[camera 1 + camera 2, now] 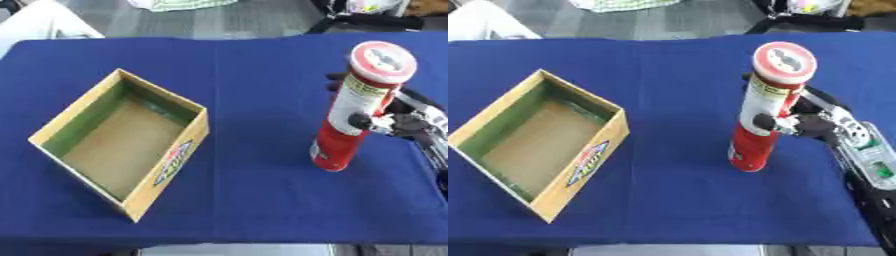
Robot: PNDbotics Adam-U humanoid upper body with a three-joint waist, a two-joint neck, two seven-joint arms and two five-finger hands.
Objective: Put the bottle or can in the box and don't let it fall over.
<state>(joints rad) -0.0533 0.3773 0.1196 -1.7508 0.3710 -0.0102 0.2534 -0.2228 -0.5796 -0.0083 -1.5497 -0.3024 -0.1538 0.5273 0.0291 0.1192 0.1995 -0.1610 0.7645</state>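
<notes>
Blue cloth covers the counter (254,75) from edge to edge. Near its right edge stands a tall red cylindrical can (354,112) with a white label band and a red-and-white lid. It stands on its base on the cloth, its top leaning slightly toward the right edge as the views show it.

From the right side comes the robot's right hand (811,122), black with silver parts, and its fingers and thumb stand open on either side of the can. A dark fingertip (763,121) is in front of the can, while other fingers show behind the can on its far side.

Toward the left edge of the counter, well apart from the can, lies an open cardboard box (166,172). It is tan outside with a green lining on its inner walls and a brown floor, and a printed logo runs along its right-hand outer wall. It sits askew to the counter's edges, one corner pointing at the near edge. Nothing lies inside it.

No left hand shows in either view.
</notes>
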